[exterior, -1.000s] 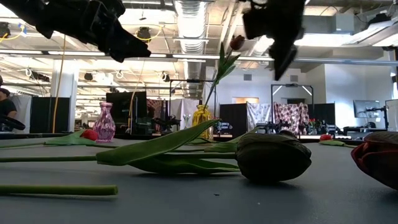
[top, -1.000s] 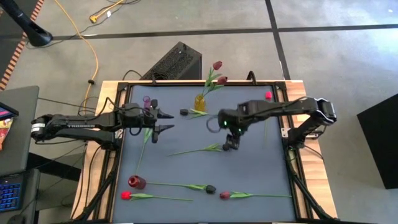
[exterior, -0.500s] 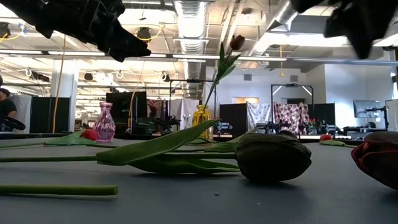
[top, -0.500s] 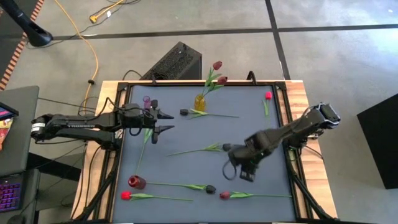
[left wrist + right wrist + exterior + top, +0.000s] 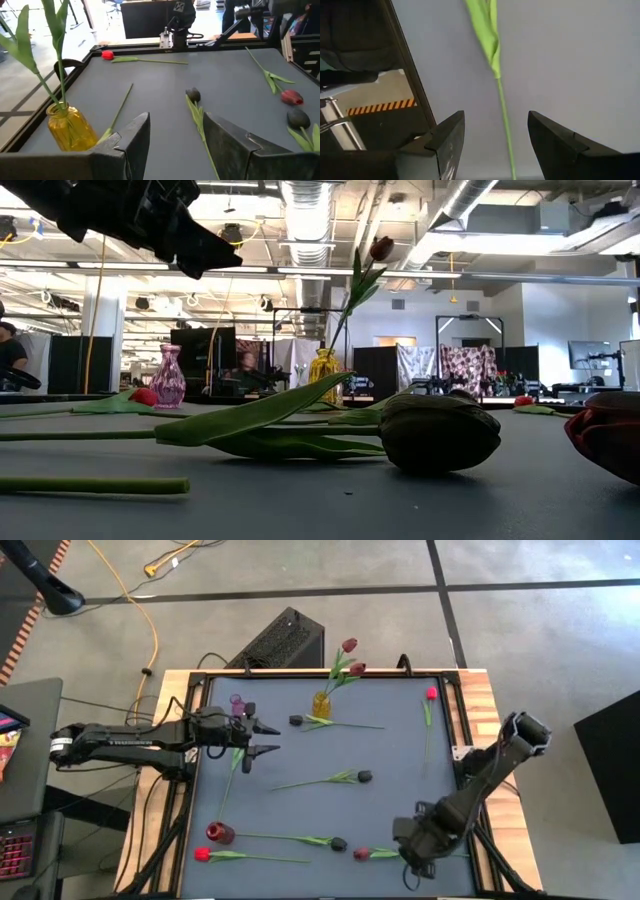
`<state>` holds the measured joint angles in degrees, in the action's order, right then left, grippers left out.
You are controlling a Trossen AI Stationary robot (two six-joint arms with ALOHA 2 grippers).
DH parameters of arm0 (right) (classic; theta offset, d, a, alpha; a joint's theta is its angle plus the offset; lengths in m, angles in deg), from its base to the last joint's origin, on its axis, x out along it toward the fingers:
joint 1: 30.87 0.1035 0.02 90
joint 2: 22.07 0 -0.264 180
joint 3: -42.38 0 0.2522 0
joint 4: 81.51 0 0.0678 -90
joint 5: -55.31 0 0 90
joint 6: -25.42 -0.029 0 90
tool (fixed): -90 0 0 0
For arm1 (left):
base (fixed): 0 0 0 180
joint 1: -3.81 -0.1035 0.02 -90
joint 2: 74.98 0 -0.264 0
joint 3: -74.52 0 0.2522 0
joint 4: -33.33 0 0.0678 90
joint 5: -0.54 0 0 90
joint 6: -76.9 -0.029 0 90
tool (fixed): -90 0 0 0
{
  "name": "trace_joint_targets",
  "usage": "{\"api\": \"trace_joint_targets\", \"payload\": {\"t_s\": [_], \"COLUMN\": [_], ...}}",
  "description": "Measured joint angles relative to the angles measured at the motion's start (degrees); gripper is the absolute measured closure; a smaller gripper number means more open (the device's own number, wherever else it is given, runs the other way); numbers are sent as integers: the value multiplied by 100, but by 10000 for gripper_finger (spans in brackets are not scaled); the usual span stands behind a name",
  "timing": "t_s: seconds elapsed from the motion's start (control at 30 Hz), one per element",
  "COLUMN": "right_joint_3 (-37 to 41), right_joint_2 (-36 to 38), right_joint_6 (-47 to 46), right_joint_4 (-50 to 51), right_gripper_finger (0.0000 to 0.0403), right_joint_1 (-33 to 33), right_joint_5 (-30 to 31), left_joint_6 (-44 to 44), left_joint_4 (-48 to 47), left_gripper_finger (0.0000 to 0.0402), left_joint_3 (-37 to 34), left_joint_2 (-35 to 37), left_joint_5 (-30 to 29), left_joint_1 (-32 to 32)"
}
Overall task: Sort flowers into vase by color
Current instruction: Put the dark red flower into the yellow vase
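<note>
Seven flowers point(image 5: 322, 781) lie loose on the table point(image 5: 400, 750): two along the far edge, one mid-table, one by the left edge and three along the near edge. Two more stand in the yellow vase point(image 5: 322, 703) at the far edge, the purple vase point(image 5: 237, 701) near the far-left corner and the red vase point(image 5: 219, 833) near the near-left corner look empty. The left gripper point(image 5: 262, 737) hovers by the purple vase, jaws spread and empty; the right gripper point(image 5: 415, 862) hangs over the near edge, jaws spread above a green stem point(image 5: 504, 115).

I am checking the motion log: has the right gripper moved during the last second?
Yes. The right gripper has swung from the table's middle toward its near edge, now by the maroon tulip.
</note>
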<state>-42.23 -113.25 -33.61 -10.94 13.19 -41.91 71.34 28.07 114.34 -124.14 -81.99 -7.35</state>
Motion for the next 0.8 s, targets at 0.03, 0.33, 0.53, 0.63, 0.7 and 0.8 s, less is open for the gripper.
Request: {"api": "trace_joint_targets", "payload": {"t_s": [0.03, 0.33, 0.53, 0.63, 0.7, 0.8], "right_joint_3": [107, 256, 256, 256, 259, 271], "right_joint_2": [-50, -1007, -1509, -1681, -1698, -1688], "right_joint_6": [-47, 386, 672, 797, 819, 837], "right_joint_4": [-137, -390, -850, -892, -887, -867], "right_gripper_finger": [159, 159, 160, 172, 194, 247], "right_joint_1": [77, 167, 113, 117, 117, 83], "right_joint_5": [0, -2, -249, -487, -561, -575], "left_joint_6": [0, -2, -23, -82, -91, -134], "left_joint_4": [0, 132, 213, 219, 257, 274], "left_gripper_finger": [229, 229, 229, 229, 229, 229], "left_joint_3": [0, 0, 0, 0, 0, 0], "left_joint_2": [0, 0, 0, 0, 0, 0], "left_joint_5": [0, -10, -35, -44, -46, -53], "left_joint_1": [0, 0, 0, 0, 0, 0]}}
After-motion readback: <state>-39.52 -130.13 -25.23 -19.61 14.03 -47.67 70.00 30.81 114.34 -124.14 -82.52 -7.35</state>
